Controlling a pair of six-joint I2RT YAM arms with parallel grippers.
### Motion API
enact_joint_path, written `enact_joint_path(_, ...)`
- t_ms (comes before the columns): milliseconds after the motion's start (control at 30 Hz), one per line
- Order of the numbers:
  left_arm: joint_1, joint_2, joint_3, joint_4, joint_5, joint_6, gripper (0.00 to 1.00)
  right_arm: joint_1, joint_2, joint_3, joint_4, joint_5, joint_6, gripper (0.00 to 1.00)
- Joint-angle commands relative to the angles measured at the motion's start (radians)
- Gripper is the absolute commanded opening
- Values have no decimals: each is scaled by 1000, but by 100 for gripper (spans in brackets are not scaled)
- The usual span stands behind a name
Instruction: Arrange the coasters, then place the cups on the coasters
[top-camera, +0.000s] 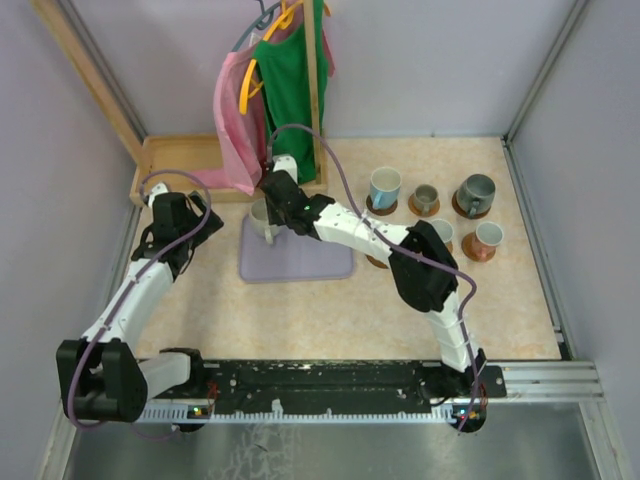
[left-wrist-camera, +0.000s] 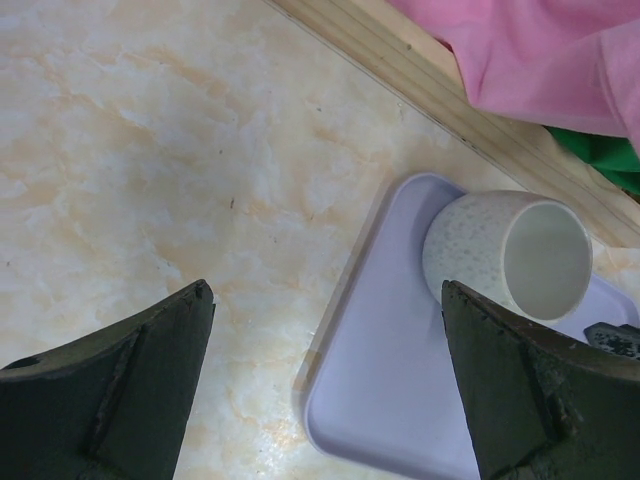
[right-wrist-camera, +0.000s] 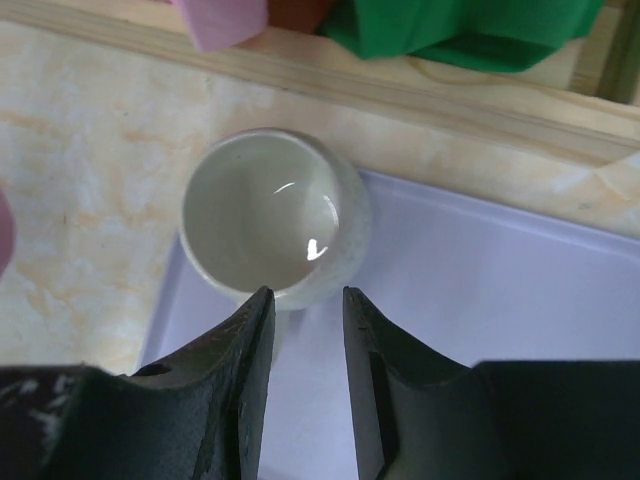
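A pale speckled cup (right-wrist-camera: 265, 210) stands upright on the far left corner of the lavender tray (right-wrist-camera: 480, 280). My right gripper (right-wrist-camera: 305, 292) is just to its right. Its jaws stand a little apart, astride what looks like the cup's handle, with tray showing between them. The same cup (top-camera: 260, 215) shows under my right gripper (top-camera: 273, 213), and again (left-wrist-camera: 505, 255) in the left wrist view. My left gripper (left-wrist-camera: 327, 290) hangs wide open and empty over the table left of the tray. At the right, a blue cup (top-camera: 385, 187), a small grey one (top-camera: 426, 197), a dark one (top-camera: 476, 193) and an orange-lined one (top-camera: 488, 237) sit on coasters (top-camera: 470, 213).
A wooden frame (top-camera: 180, 160) lies along the back wall, with pink and green clothes (top-camera: 290, 80) hanging above it. Another cup (top-camera: 443, 231) and a brown coaster (top-camera: 376, 262) are partly hidden by my right arm. Walls close in on both sides.
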Motion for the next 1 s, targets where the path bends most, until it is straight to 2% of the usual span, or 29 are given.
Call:
enact_joint_path(0, 14, -4, -3, -8, -16, -22, 100, 44, 50, 91, 5, -21, 29, 34)
enact_joint_path(533, 19, -23, -11, -7, -17, -24, 100, 82, 104, 105, -33, -1, 47, 33)
enact_joint_path(667, 19, -29, -14, -6, -14, -23, 100, 82, 134, 141, -69, 36, 57, 23)
enact_joint_path(800, 20, -36, -16, -3, -14, -21, 100, 81, 164, 185, -122, 72, 51, 21)
enact_joint_path(967, 19, -36, -17, 0, -13, -21, 100, 81, 165, 176, -105, 54, 25, 21)
